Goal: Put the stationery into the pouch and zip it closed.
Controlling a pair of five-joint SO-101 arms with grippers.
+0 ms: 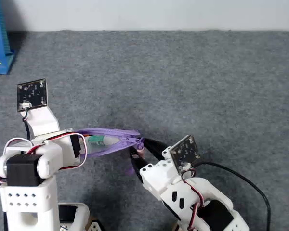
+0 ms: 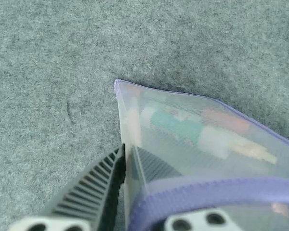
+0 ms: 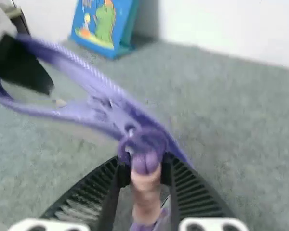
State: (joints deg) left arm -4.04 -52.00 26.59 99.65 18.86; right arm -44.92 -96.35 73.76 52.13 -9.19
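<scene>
Right gripper (image 3: 144,166) straddles the purple zipper pull (image 3: 137,142) of the translucent purple-trimmed pouch (image 2: 197,139), left gripper (image 2: 127,153) clamps its opposite end, stationery (image 2: 183,127) inside, pouch strung between them over the grey felt table (image 1: 192,72); zip looks partly open, pull could slip under tension, both arms raised, wrists angled inward.

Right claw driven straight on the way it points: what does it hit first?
The pouch itself: the right claw, part open around the zipper pull, points along its purple zipper edge. Farther along is the left claw holding the other end, though depth is unclear.
</scene>
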